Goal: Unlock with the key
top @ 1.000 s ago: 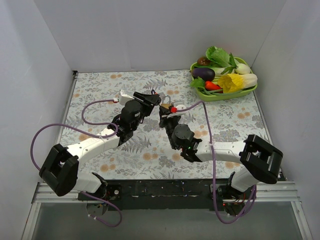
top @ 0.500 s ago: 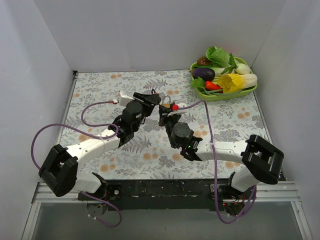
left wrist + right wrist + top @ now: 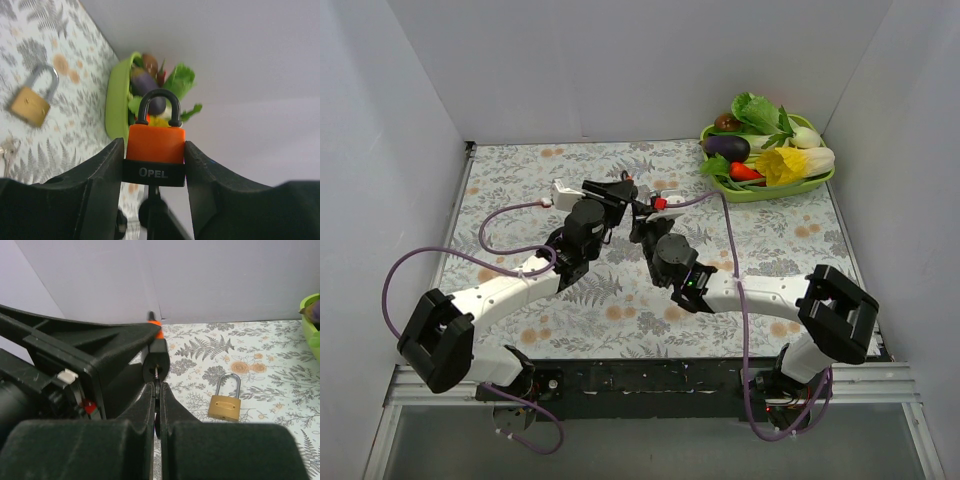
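Your top view looked down from above and behind the arms, far enough back to take in the whole counter (image 3: 510, 180), with the bases at its bottom edge. Your left wrist view sat close behind the left hand (image 3: 154, 160), rolled sideways, facing the tray (image 3: 114, 105) and the far wall. Your right wrist view sat just as close behind the right hand (image 3: 157, 390), upright, facing the far wall. Both wrist views shared the orange lock (image 3: 155, 144) and the brass lock (image 3: 30, 104); all three shared the counter.
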Tool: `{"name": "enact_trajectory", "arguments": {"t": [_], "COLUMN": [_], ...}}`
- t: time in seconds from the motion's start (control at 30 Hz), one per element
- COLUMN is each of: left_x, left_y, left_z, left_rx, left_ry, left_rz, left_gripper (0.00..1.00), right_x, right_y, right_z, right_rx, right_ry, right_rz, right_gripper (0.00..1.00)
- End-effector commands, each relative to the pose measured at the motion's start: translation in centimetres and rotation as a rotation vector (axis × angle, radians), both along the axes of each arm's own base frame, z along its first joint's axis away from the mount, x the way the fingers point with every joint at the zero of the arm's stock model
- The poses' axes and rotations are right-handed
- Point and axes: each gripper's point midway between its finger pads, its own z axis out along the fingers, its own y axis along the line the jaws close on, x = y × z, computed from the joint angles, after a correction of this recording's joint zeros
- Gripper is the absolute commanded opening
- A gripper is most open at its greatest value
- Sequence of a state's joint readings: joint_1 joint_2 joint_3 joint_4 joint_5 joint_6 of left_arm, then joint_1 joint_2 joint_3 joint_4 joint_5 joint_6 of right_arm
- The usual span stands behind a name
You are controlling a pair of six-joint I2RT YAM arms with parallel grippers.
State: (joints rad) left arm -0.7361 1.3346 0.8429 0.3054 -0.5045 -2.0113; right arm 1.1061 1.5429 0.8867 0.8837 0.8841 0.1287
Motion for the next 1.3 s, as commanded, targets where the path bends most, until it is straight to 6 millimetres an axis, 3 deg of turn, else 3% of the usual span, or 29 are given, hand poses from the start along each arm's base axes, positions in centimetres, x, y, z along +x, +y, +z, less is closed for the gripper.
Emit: {"name": "enact_trajectory", "arguments": {"t": [0.0,0.13,0.23,0.37,0.83,1.27], "left_x": [-10.0,-10.3,-10.5,-10.5,-11.1,-12.3], "left_y": [-10.4,-10.5,-10.3,-10.1,-8.8,-8.5], "left_z": [4.1,4.1,3.8,3.7,5.0,5.3], "left_rx": [-0.917,-0.917,-0.922,-0.926,-0.944,-0.913], "left_ry": [0.578,0.585,0.59,0.589,0.496,0.393], "left_rz": [-0.377,-0.386,-0.379,-0.376,-0.413,-0.499], "left_gripper": [0.0,0.0,0.0,0.0,0.0,0.0], "right_x": [3.1,3.1,2.9,2.6,1.0,-0.1], "right_y": [0.9,1.0,-0.6,-1.4,-4.7,-6.1], "right_z": [2.9,3.2,5.9,7.4,2.8,1.9], "right_rx": [0.15,0.148,0.156,0.152,0.445,0.677], "right_ry": [-0.03,-0.043,-0.108,-0.15,0.073,0.228], "right_rz": [0.002,0.016,-0.017,0.0,0.266,0.378], "right_gripper": [0.01,0.01,0.01,0.01,0.01,0.01]}}
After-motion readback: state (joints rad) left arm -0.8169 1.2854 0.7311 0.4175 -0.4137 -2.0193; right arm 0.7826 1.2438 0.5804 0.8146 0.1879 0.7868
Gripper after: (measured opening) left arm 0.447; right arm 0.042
